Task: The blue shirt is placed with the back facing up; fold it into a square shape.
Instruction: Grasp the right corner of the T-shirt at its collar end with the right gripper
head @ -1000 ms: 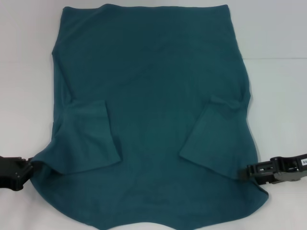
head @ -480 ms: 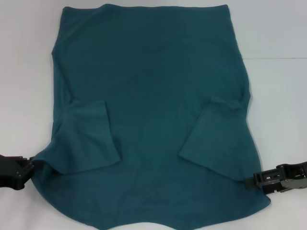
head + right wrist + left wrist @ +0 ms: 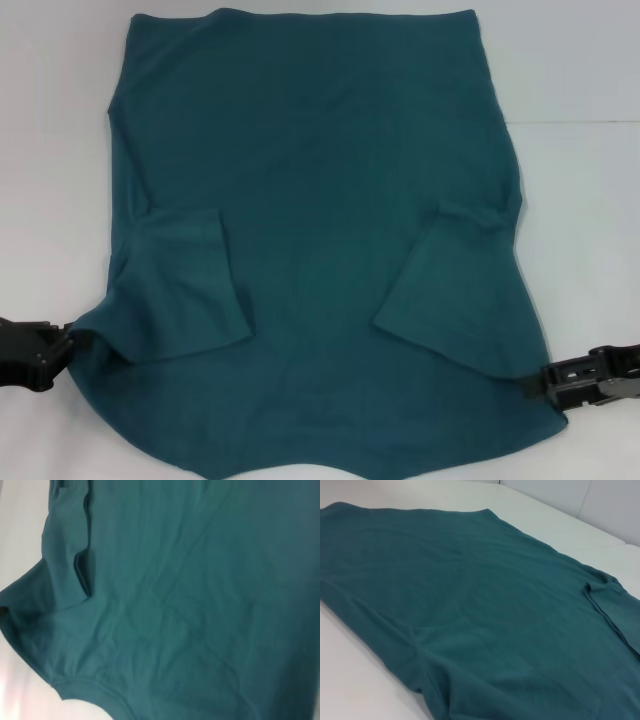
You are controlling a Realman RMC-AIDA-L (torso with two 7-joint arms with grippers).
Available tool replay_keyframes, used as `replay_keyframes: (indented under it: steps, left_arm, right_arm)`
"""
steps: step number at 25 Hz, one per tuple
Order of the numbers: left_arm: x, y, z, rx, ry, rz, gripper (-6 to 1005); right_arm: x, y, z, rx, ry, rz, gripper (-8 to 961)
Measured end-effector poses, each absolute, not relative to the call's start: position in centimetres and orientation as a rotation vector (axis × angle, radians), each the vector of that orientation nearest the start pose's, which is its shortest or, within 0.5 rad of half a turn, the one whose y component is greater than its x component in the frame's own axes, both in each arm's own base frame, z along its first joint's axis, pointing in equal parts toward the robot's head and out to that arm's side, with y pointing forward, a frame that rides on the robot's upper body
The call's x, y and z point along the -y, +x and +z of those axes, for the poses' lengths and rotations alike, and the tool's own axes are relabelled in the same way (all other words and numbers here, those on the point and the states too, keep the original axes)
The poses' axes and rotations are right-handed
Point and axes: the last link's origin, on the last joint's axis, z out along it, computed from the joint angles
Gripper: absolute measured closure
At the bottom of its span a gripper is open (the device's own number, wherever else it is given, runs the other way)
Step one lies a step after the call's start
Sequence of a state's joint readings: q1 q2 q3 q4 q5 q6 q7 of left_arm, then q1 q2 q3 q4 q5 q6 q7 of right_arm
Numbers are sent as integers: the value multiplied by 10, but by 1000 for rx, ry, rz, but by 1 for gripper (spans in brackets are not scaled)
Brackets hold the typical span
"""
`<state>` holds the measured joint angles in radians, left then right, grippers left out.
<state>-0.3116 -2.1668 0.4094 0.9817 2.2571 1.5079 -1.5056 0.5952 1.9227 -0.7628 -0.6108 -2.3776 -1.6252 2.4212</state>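
Trouble could come if the left gripper (image 3: pixel 62 345), whose jaws are closed while I cannot tell whether the right gripper's are open or closed, loses the soft dark teal-blue shirt (image 3: pixel 320 200) edge, so it crumples on the white counter (image 3: pixel 580 200).

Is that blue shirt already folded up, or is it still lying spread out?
Partly folded. The blue shirt lies mostly spread flat on the white table, but both short sleeves are already turned in over the body.

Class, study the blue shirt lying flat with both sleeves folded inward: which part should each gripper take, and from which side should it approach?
Probably the near shoulder corners of the blue shirt. The left gripper comes in from the shirt's left edge, the right gripper from its right edge, both low along the white table. The cloth lies flat, so only its outer edges offer something to pinch; the corners allow lifting the near end over evenly.
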Motion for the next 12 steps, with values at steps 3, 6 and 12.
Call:
replay_keyframes:
  steps: [3,6,12]
  left_arm:
    - [-276,-350,49,944,-2352,-384,974]
    - [-277,-349,49,940,-2353,-387,974]
    - [-278,-348,49,936,-2355,-391,975]
  right_arm:
    - [-320,311,37,-2016,-2344,96,49]
    - [-318,313,40,-2027,-2333,89,49]
    - [-315,317,41,-2039,-2322,51,49]
